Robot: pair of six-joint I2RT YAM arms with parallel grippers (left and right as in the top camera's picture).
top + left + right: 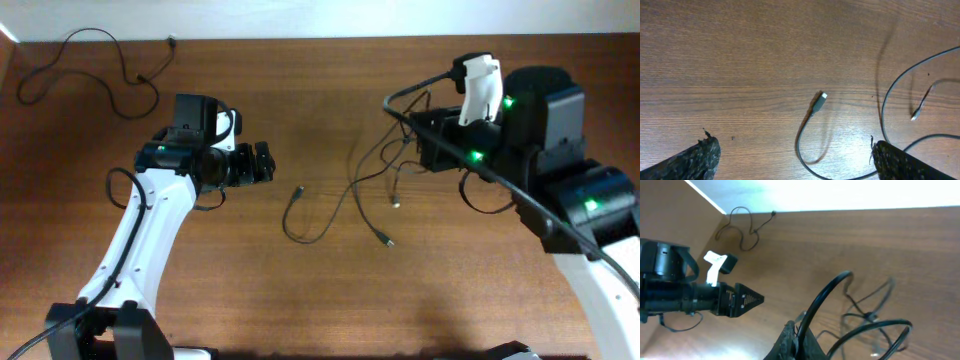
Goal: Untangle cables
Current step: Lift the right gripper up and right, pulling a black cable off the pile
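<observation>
Where the cables lie: loosely tangled on the wooden table, centre-right of the overhead frame, strands rising toward the right gripper.
Right gripper: clenched on the cables' raised strands.
Left gripper: released, fingers wide apart, left of a silvery plug.
Separated cable: upper left, well apart.

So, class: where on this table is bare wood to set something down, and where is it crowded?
Free: top centre, between the loose cable and the right arm; also the front strip below the tangled cables. Crowded: centre-right, from the left gripper across to the right arm.
</observation>
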